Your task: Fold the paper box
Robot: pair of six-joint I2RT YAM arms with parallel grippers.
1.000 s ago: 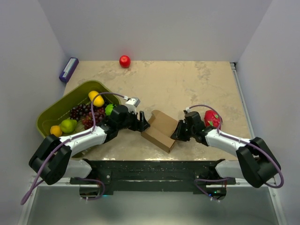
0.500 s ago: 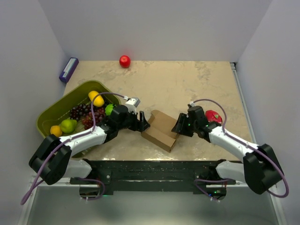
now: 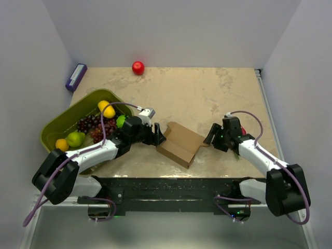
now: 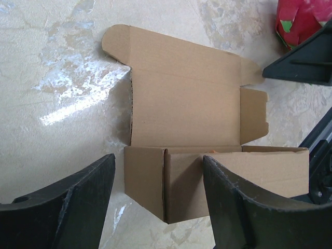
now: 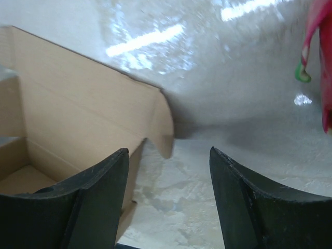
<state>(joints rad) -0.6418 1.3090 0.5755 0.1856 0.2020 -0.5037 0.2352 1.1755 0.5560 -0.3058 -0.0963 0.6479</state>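
Marbled beige stone is seen on the tabletop (image 3: pixel 207 93), where an olive-green fruit basket (image 3: pixel 62 122) is placed at the left. The paper box (image 3: pixel 179 144) is found near the front edge, between the two arms, half formed, with its lid flap (image 4: pixel 181 98) laid open. The thin cardboard is judged light, stiff only between creases and easily dented, so the free edge of the lid is best taken. The left tool (image 3: pixel 159 136) is spread wide at the raised wall, with nothing gripped. The right tool (image 3: pixel 211 136) is released, just beside the flap.
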